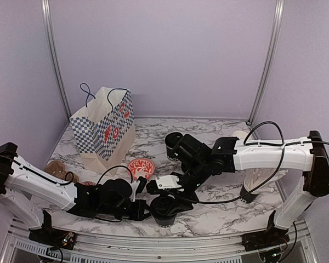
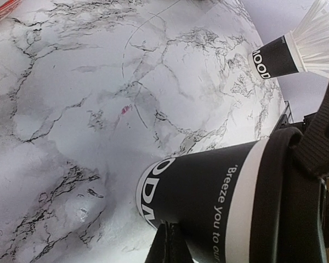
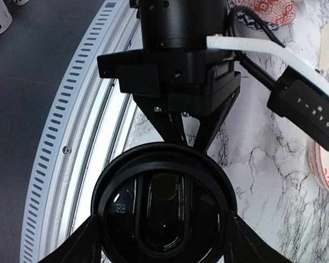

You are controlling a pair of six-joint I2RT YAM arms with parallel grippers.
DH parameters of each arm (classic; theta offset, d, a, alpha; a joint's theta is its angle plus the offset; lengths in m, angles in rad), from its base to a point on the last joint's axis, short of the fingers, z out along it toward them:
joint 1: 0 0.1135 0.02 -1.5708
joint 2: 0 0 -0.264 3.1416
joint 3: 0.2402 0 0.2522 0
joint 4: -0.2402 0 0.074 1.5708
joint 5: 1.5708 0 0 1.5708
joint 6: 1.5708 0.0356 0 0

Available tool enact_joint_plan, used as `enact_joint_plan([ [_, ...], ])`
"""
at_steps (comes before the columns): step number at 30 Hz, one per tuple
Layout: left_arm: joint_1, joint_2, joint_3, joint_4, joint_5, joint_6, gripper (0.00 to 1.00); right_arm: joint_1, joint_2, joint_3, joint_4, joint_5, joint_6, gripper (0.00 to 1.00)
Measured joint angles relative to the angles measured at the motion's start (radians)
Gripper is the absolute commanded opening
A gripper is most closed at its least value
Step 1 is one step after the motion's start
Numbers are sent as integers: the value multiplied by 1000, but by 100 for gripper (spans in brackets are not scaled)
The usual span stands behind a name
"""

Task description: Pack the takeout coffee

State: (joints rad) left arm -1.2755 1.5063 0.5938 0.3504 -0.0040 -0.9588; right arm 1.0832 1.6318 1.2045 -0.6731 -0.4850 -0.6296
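A black paper coffee cup (image 1: 164,212) with white lettering stands at the table's front edge, with a round black lid (image 3: 162,211) on top. In the left wrist view the cup (image 2: 208,192) fills the lower right. My right gripper (image 1: 171,196) reaches down over it, and its fingers (image 3: 77,246) sit against both sides of the lid, shut on it (image 3: 162,244). My left gripper (image 1: 147,207) comes in from the left. Its fingertips (image 2: 172,241) are together and touch the cup's side below the lid. It also shows in the right wrist view (image 3: 183,139).
A checked paper bag (image 1: 104,129) stands open at the back left. A red patterned bowl (image 1: 141,167) lies behind the cup. A black cup full of white straws (image 1: 252,183) stands at the right and also shows in the left wrist view (image 2: 279,57). Brown card items (image 1: 57,170) lie at the left. The metal table rim (image 3: 77,126) runs close by.
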Motion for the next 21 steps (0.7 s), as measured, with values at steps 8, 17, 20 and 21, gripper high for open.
enact_joint_plan([
  [8,15,6,14,-39,0,29,0,77,36,28,37,50,29,48],
  [17,18,-18,16,-31,-20,42,0,72,7,-5,71,53,28,48],
  [20,18,-58,3,-1,-39,51,12,27,-31,-35,63,26,28,48],
  [21,17,-73,-4,9,-42,58,16,12,-41,-44,56,20,27,48],
])
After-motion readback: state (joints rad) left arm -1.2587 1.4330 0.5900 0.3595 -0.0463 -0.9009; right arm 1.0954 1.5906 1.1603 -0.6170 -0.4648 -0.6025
